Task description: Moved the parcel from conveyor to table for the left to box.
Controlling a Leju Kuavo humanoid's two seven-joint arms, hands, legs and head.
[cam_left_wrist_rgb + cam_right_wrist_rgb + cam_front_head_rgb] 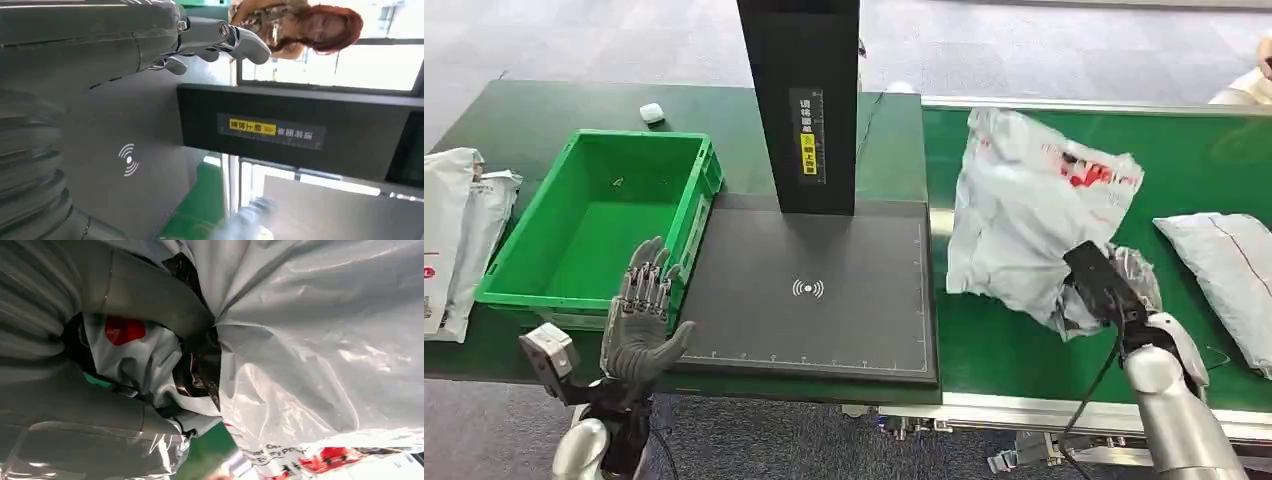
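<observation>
One crumpled white plastic mailer bag with red print (1034, 205) sits right of centre on the green conveyor belt (1204, 160), its lower corner bunched in my right hand (1114, 290), fingers closed tight on the film. It looks light, soft and slippery, so I judge a gathered fistful safer than a flat pinch. My left hand (639, 320) waits lower left, fingers spread, holding nothing. Between them lies the dark grey scanning mat (814, 300) with its black upright post (802, 100) in the path. The green plastic crate (544, 285) stands left; a second grey mailer (1224, 260) lies far right.
</observation>
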